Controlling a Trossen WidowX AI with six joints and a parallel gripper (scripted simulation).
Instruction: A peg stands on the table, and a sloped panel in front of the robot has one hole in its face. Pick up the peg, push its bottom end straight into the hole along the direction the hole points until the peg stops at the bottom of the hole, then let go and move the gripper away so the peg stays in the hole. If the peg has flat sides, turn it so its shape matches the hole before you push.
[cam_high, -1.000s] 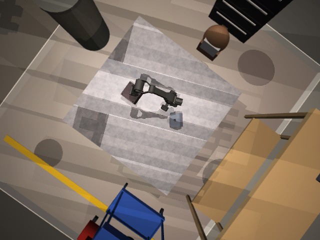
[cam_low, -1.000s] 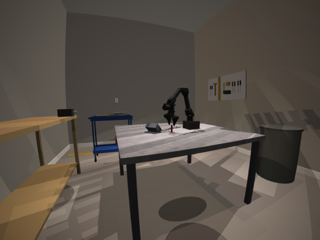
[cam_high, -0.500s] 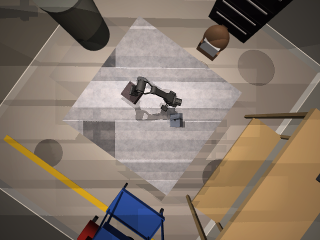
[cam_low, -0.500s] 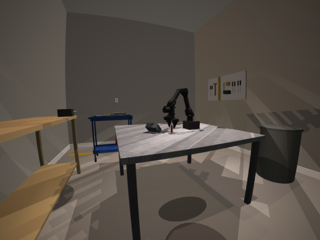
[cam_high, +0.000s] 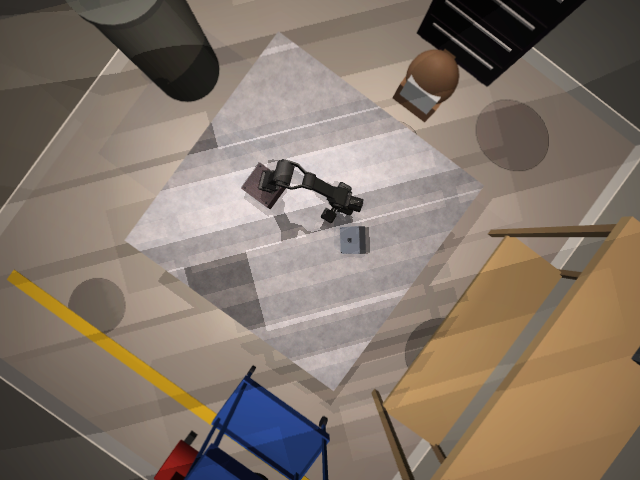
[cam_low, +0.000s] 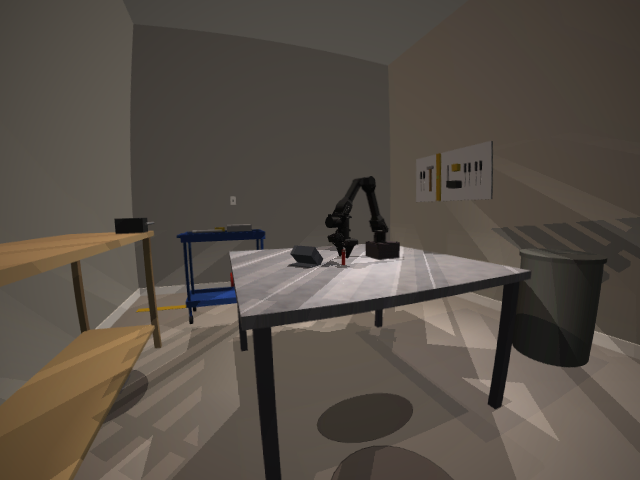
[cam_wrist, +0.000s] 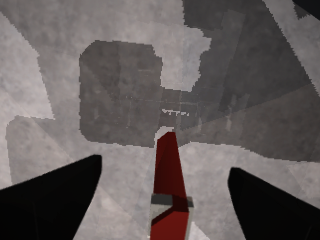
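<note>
- Wrist view: the gripper (cam_high: 339, 209) (cam_low: 343, 254) (cam_wrist: 165, 169) is open, with a gap between each finger and the red peg (cam_low: 343, 257) (cam_wrist: 169, 170); nothing is gripped.
- The peg stands upright on the table (cam_high: 310, 304) (cam_low: 413, 281), between the fingers and below the wrist. From above it is hidden under the arm (cam_high: 320, 184) (cam_low: 349, 201).
- Likeliest trouble: if the peg sits off the closing line, one finger would meet it first and tip or drag it. The gaps look roughly even, which should help.
- The peg seems flat-sided, though its near end runs off the wrist picture; pads closing across a corner could twist it and spoil the match with the hole (cam_high: 349, 239).
- A grip too low could bring the fingers against the sloped face before the peg bottoms out.
- The grey block with the panel (cam_high: 356, 232) (cam_low: 306, 255) is just beside the gripper; swinging sideways before lifting could catch its edge.
- Straight up looks the roomiest way out. The table's edges lie well apart from peg and block, while the base (cam_high: 268, 199) (cam_low: 382, 250) sits on the arm's far side.
</note>
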